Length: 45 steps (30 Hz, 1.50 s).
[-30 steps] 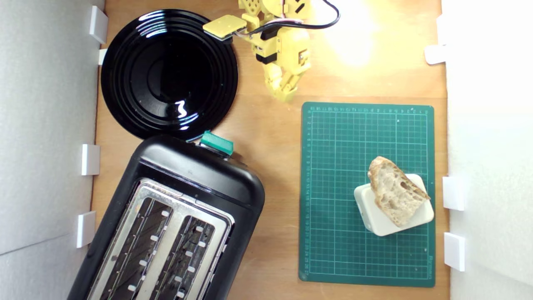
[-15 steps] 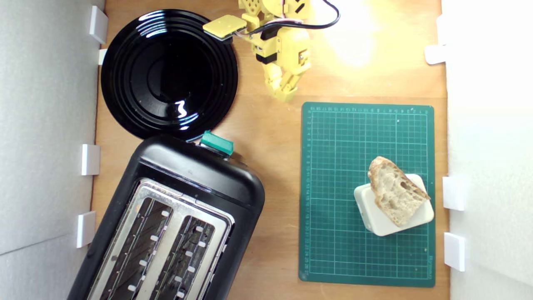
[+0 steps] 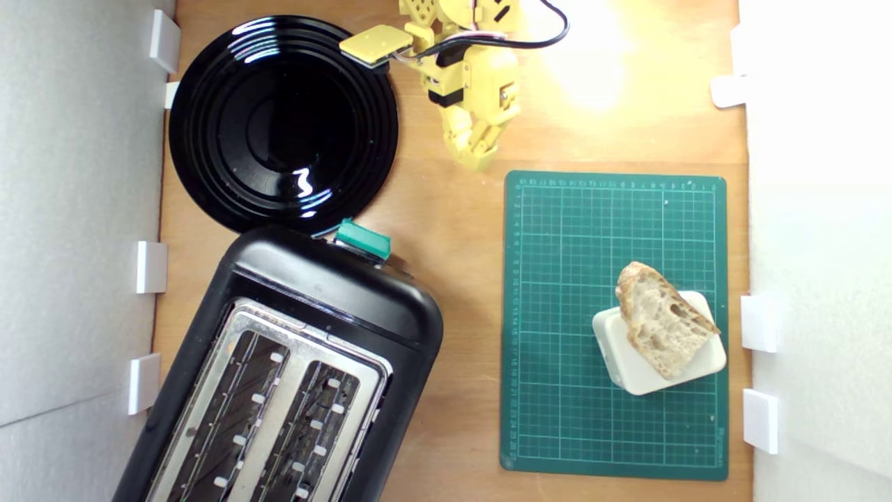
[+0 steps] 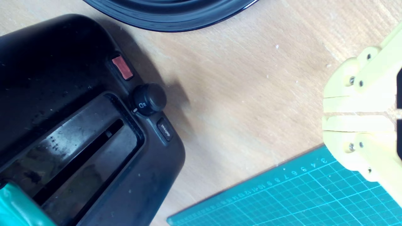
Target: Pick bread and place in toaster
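One bread (image 3: pixel 663 326) slice is lying on one cream block (image 3: pixel 631 373), at about 4 o'clock in the exterior view, on one green cutting mat (image 3: pixel 557 314). One toaster (image 3: pixel 327 293) with two slots is sitting at 7 o'clock, its one green lever knob (image 3: pixel 362 239) pointing toward one round black plate (image 3: pixel 282 122) at 11 o'clock. One yellow gripper (image 3: pixel 475 162) is hanging at 12 o'clock over the wooden table (image 3: pixel 453 230), jaws pressed together, gripping nothing, well apart from the bread. The wrist view is showing one dial (image 4: pixel 149 99) and one red button (image 4: pixel 122 67) on the toaster end.
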Available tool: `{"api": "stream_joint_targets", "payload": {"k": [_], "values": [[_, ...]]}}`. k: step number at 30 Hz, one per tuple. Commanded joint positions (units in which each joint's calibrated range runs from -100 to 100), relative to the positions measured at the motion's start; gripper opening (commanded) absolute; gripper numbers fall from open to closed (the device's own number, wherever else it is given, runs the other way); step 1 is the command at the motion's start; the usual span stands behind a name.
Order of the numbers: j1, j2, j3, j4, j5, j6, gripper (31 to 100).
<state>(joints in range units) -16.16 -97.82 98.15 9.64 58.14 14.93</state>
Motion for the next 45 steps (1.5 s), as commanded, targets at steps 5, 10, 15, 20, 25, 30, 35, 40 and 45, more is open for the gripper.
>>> {"api": "stream_joint_targets", "payload": {"k": [5, 10, 15, 20, 25, 30, 35, 40, 45], "values": [[0.04, -0.69, 0.22, 0.24, 0.57, 0.32, 30.8], [0.04, -0.69, 0.22, 0.24, 0.57, 0.32, 30.8], [0.04, -0.69, 0.22, 0.24, 0.57, 0.32, 30.8], [0.04, -0.69, 0.22, 0.24, 0.57, 0.32, 30.8], [0.04, -0.69, 0.22, 0.24, 0.57, 0.32, 30.8], [0.04, -0.69, 0.22, 0.24, 0.57, 0.32, 30.8], [-0.04, -0.69, 0.22, 0.15, 0.57, 0.32, 30.8], [0.20, -0.69, 0.31, 0.79, 0.65, 0.43, 30.8], [0.28, -0.69, 0.22, 0.97, 0.65, 0.69, 30.8]]}}
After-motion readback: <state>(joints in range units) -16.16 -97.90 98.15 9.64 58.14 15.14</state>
